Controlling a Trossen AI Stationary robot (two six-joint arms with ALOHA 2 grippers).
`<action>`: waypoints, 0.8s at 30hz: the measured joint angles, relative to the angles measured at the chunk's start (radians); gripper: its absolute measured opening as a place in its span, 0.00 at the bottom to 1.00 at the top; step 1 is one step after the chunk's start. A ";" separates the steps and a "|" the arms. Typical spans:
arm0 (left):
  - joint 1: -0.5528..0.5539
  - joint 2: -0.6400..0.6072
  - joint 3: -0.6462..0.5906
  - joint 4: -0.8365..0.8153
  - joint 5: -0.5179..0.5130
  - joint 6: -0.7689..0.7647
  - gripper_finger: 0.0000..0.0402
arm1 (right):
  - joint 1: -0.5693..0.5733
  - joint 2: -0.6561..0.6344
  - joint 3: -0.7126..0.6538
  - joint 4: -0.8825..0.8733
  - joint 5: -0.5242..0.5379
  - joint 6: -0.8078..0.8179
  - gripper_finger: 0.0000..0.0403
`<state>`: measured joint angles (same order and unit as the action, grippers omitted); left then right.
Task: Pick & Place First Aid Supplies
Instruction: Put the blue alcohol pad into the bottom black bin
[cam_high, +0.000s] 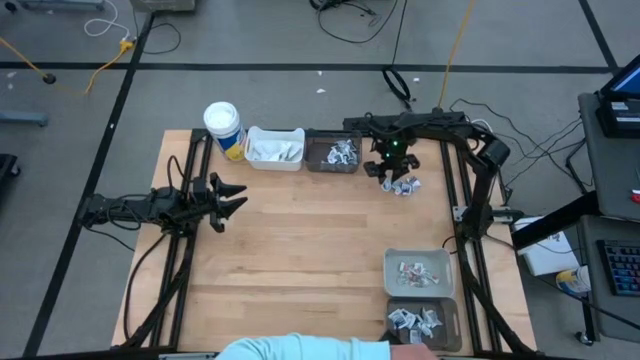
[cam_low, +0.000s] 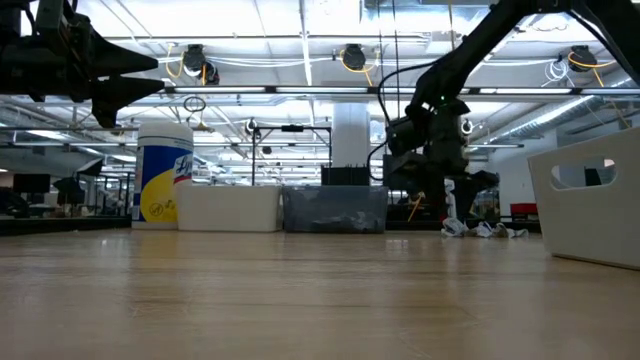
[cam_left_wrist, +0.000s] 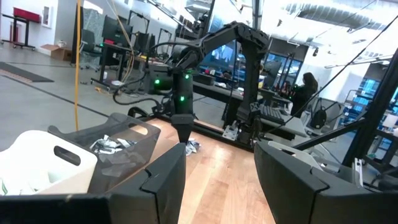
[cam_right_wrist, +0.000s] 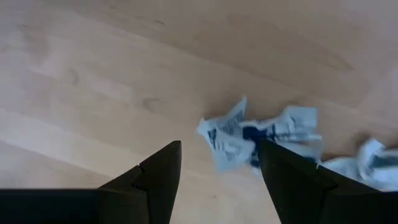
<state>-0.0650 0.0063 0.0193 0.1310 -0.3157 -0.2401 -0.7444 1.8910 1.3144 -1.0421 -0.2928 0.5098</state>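
table (cam_high: 300, 260) | on it: bins (cam_high: 275, 148), cup (cam_high: 222, 128), loose packets (cam_high: 400, 185)

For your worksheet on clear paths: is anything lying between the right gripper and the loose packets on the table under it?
Nothing visible. The right gripper hangs open straight above the loose packets, with only bare table around them.

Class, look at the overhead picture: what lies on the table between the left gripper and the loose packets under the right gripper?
Only bare wood in the high view: nothing lies between the left gripper and the loose packets below the right gripper.
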 joint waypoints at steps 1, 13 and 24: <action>0.000 0.000 0.000 0.000 0.000 0.000 0.49 | 0.000 0.009 0.000 0.003 0.000 -0.004 0.52; 0.000 0.000 0.000 0.000 0.000 0.000 0.49 | 0.000 -0.014 0.000 0.006 0.007 -0.021 0.13; 0.000 0.000 0.000 0.000 0.000 0.000 0.49 | 0.034 -0.141 0.000 -0.028 0.034 -0.014 0.00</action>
<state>-0.0650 0.0064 0.0193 0.1310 -0.3157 -0.2401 -0.7100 1.7498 1.3144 -1.0698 -0.2591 0.4957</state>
